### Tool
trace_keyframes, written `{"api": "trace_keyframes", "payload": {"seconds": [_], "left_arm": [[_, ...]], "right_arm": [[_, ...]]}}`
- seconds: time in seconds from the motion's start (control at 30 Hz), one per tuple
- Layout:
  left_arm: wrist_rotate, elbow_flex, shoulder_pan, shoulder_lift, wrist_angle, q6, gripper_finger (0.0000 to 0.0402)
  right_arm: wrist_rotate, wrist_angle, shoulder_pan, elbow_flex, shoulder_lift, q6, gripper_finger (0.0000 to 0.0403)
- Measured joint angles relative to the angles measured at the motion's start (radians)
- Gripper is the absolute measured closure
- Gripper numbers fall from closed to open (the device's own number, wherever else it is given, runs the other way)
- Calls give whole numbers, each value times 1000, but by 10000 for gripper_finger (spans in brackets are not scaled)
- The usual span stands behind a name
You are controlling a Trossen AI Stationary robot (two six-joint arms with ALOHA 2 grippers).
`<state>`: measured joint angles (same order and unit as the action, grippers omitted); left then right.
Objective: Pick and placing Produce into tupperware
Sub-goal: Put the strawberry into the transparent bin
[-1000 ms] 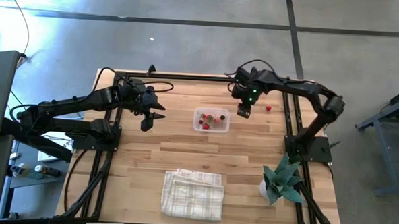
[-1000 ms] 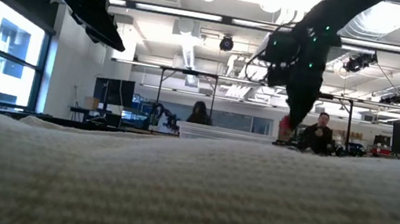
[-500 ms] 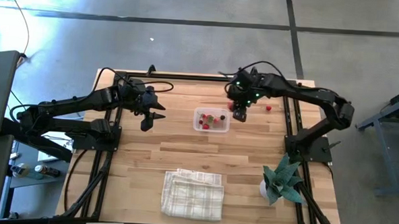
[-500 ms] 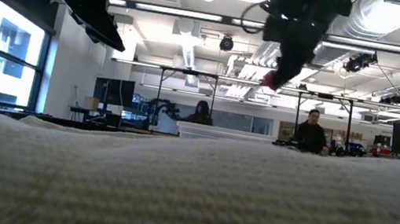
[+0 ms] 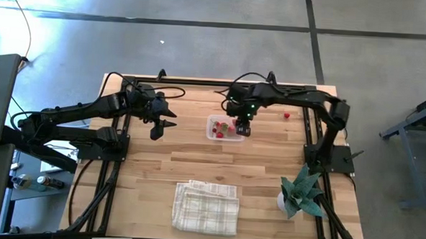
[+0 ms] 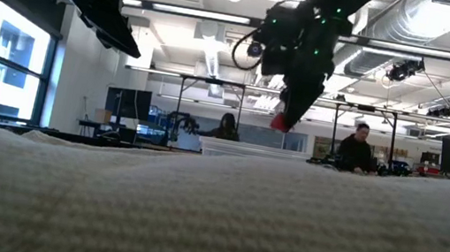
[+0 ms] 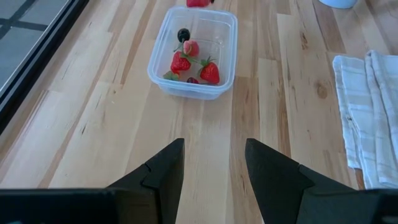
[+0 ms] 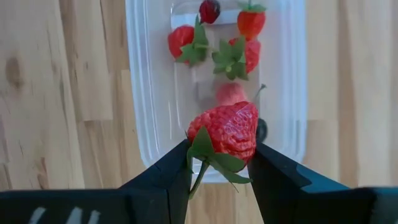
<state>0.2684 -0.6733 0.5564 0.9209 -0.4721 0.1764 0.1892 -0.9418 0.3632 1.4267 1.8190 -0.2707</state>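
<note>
A clear rectangular tupperware [image 5: 225,128] stands on the wooden table; it holds several small red strawberries and a dark piece [image 7: 184,34]. My right gripper [image 5: 243,128] hangs over the tupperware's right end, shut on a red strawberry [image 8: 226,130]. One more red piece [image 5: 286,115] lies on the table at the far right. My left gripper [image 5: 158,128] hangs open and empty above the table, left of the tupperware [image 7: 194,53]. My right gripper pinches the strawberry's two sides [image 8: 205,130] between its two fingers, near the leafy end. The fingers point down from above. The strawberry is lifted clear over the tupperware [image 8: 214,87], and it shows red at the fingertips in the low view [image 6: 280,123].
A white checked folded cloth [image 5: 205,206] lies near the front edge. A small green potted plant [image 5: 301,195] stands at the front right. Black frame rails run along the table's left, right and far edges. People sit in the room beyond the table.
My right gripper has gone from just right of the tupperware toward the left with the strawberry, at about the same height, and now hangs over the tupperware's right end. It has stayed shut on the strawberry.
</note>
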Motion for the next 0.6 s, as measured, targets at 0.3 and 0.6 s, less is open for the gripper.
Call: {"api": "trace_keyframes", "payload": {"seconds": [0.3,0.6], "left_arm": [[0,0,0,0,0,0,243],[0,0,0,0,0,0,243]], "right_arm": [[41,31,-43,16,98,-26,263],[54,76,-65,16,133,-53,263]]}}
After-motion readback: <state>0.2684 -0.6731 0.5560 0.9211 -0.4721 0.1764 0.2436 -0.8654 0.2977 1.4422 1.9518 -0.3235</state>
